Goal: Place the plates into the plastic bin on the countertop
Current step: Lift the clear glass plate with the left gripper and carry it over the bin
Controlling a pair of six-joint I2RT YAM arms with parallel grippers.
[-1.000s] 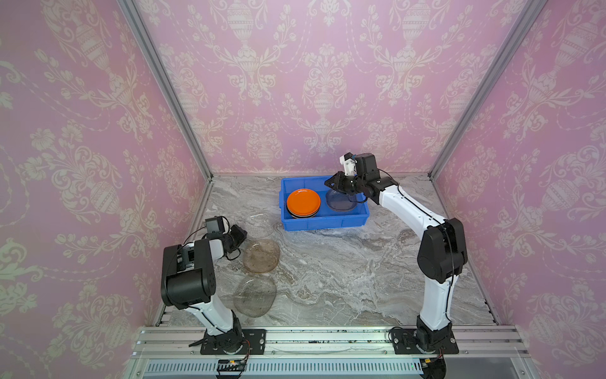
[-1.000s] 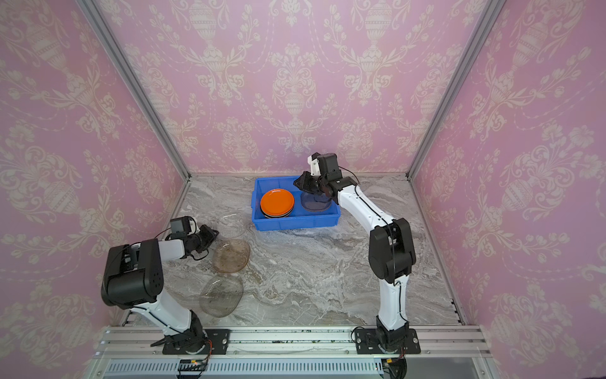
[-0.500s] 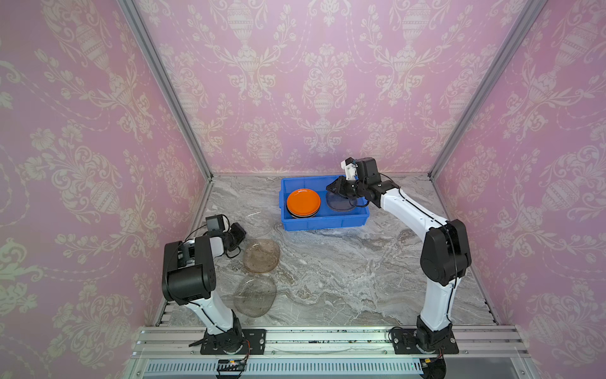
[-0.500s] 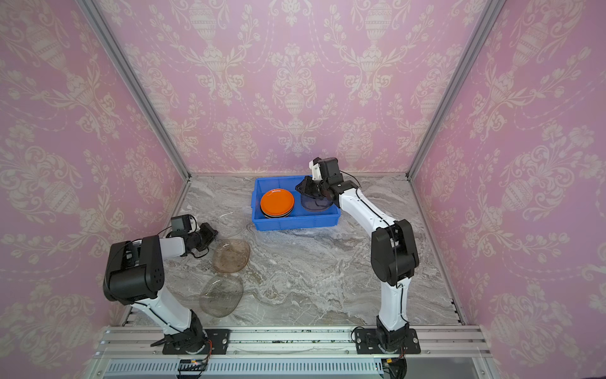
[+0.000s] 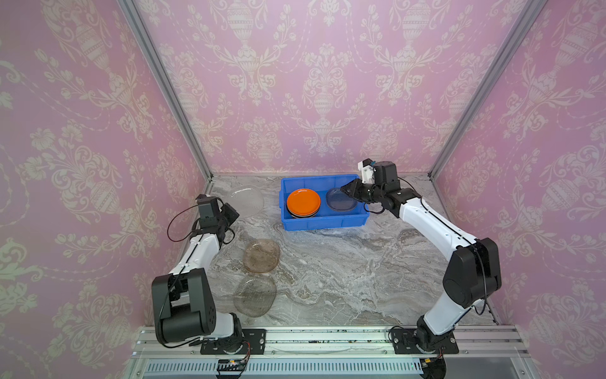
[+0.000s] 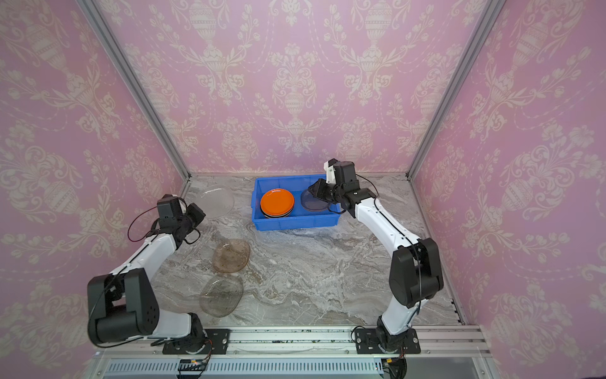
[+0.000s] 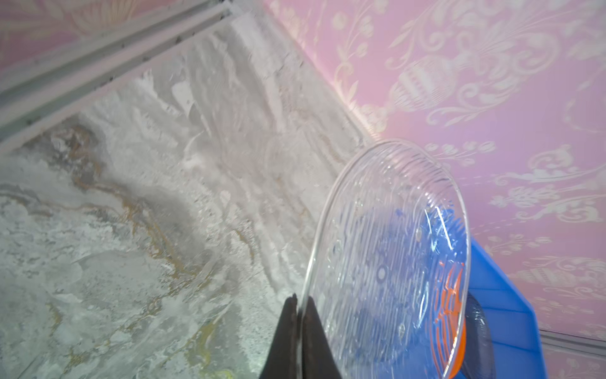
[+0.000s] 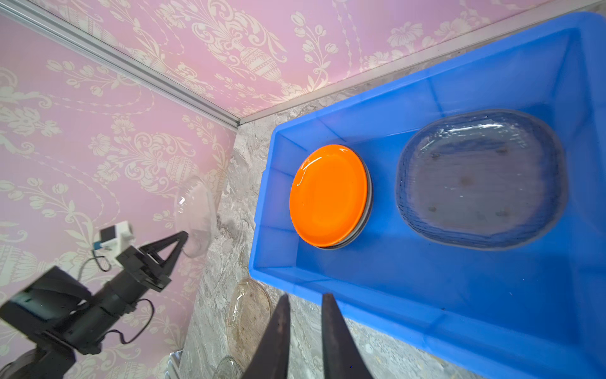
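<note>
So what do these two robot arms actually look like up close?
Both the left arm and right arm have white links between chunky black joints, thin black cables looping outside, and dark pointed jaws. A white bracket tops the right wrist.

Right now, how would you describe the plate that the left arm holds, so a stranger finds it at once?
Find the blue bin at the back of the countertop; look left of it. There the left fingers pinch the rim of a clear glass plate. Unlike the amber plate and smoky plate nearby, it is colourless and raised.
</note>
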